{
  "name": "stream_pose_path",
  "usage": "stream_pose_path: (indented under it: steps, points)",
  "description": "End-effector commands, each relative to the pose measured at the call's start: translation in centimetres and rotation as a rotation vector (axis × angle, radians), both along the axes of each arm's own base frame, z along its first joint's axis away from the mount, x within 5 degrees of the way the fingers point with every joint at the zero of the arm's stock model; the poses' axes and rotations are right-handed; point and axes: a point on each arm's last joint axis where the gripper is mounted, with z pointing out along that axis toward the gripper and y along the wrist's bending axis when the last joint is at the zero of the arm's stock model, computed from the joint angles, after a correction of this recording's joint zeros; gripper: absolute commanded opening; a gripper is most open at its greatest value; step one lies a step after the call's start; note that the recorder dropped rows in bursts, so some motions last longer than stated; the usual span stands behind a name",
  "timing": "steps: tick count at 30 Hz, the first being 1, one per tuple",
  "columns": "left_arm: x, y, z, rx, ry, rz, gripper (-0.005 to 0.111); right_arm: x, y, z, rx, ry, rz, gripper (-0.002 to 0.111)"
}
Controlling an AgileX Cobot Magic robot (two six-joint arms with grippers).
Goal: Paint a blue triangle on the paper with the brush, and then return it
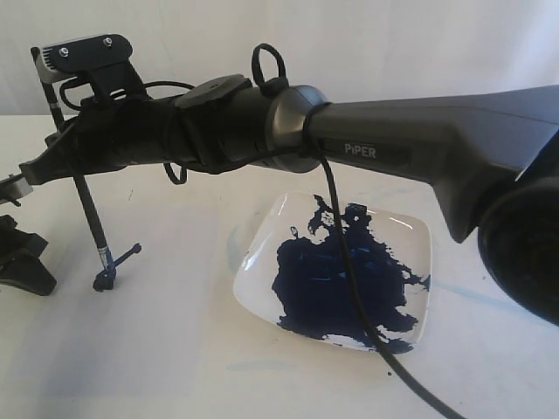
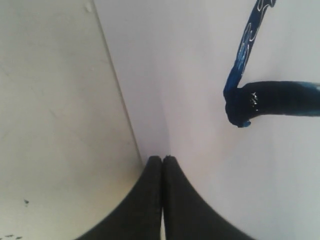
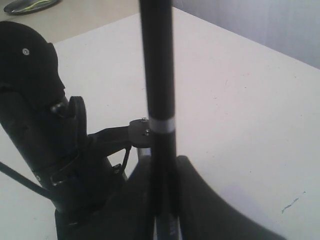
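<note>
We see the long, thin black-handled brush point(image 1: 92, 218) standing nearly upright, its top leaning away from the glossy white square dish point(image 1: 262, 244) of dark-blue paint and its tip down on the pale paper point(image 2: 190, 100). The right gripper point(image 3: 162, 165) clamps its handle. The left gripper point(image 2: 162, 161) is closed.

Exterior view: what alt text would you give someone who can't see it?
A black robot arm reaches across from the right, its right gripper clamping a thin black brush at a slight tilt, tip down at a small dark-blue painted mark. Beside it sits a white square dish holding a pool of dark-blue paint.
</note>
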Motion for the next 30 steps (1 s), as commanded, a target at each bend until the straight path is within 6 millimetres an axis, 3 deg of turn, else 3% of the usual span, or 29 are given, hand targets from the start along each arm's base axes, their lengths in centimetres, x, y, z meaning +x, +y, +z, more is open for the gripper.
stream_pose_path:
  steps: [1,14,30]
  points:
    - [-0.1,-0.1,0.5,-0.014,0.002,-0.005,0.000,0.0,-0.2,0.5,0.003,-0.009,-0.002,0.000]
    - [-0.1,-0.1,0.5,-0.014,0.002,-0.005,0.000,0.3,-0.7,1.3,0.007,-0.020,-0.007,0.000]
    - [-0.1,-0.1,0.5,-0.015,0.003,-0.006,0.000,0.9,-1.4,1.1,-0.024,-0.001,-0.009,0.000]
